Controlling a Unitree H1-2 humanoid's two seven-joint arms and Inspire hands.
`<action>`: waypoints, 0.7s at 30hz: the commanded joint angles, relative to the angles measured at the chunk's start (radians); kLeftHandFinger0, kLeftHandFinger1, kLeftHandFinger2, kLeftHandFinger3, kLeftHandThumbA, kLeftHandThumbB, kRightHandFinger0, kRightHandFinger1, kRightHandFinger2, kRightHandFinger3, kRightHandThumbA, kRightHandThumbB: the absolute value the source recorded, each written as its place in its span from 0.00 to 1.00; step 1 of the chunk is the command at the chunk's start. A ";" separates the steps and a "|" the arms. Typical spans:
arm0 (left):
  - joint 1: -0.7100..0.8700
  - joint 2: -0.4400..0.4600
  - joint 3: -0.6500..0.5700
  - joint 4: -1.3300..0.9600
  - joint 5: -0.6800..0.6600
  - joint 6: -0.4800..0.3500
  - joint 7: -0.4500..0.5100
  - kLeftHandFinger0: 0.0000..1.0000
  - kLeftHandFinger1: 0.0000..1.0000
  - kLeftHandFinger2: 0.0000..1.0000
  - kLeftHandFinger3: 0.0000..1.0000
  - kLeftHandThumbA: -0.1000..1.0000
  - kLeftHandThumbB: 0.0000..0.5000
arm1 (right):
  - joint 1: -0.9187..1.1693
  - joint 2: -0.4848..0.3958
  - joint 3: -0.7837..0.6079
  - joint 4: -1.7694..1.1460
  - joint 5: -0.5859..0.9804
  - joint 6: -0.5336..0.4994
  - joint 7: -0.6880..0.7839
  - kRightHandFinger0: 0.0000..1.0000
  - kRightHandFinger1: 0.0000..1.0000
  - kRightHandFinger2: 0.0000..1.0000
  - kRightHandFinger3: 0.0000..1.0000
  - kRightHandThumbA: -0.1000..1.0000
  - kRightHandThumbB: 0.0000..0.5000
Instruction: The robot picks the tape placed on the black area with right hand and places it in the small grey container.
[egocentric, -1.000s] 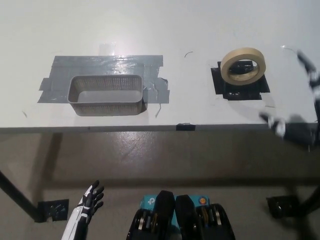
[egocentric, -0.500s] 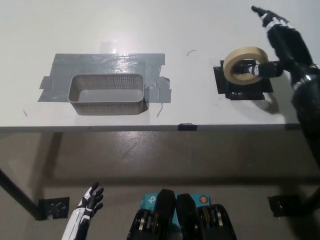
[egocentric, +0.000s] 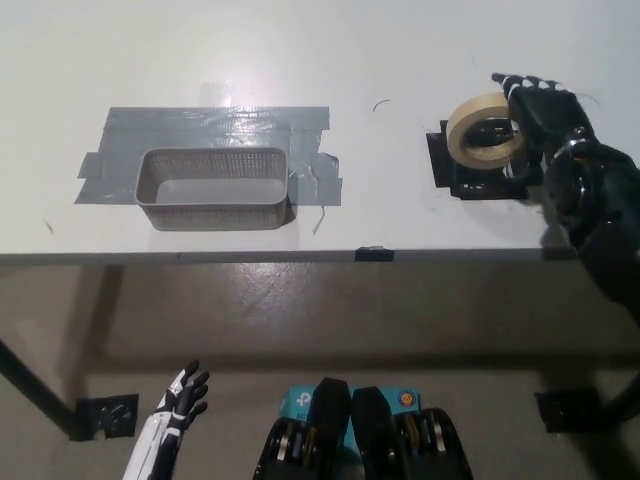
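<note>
Lowered since earlier, right hand (egocentric: 540, 110) is open at tape (egocentric: 484, 131) over black patch (egocentric: 470, 182); white table (egocentric: 400, 50), left hand (egocentric: 182, 395) spread.

A smooth white tabletop (egocentric: 300, 60) with a faint sheen carries a roll of matt cream paper tape (egocentric: 484, 132) on a patch of black tape (egocentric: 470, 180), just left of the fingers (egocentric: 520, 85) of the glossy black right hand (egocentric: 550, 125). Farther left, a grey mesh-walled container (egocentric: 213, 188) sits on wrinkled, shiny grey tape (egocentric: 215, 130).
</note>
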 joint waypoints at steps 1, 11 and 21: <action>-0.009 0.018 -0.013 -0.026 0.027 -0.014 -0.011 1.00 1.00 1.00 1.00 0.99 0.23 | -0.096 0.008 0.022 0.061 -0.033 -0.019 -0.081 1.00 1.00 1.00 1.00 0.96 0.89; -0.016 0.028 -0.035 -0.043 0.096 -0.019 0.004 1.00 1.00 1.00 1.00 0.98 0.22 | -0.141 0.028 0.022 0.087 0.001 -0.035 -0.092 1.00 1.00 1.00 1.00 0.99 0.78; -0.027 0.040 -0.039 -0.059 0.117 0.007 -0.002 1.00 1.00 1.00 1.00 0.90 0.23 | -0.162 0.055 -0.009 0.160 0.040 -0.152 -0.190 1.00 1.00 1.00 1.00 0.87 0.76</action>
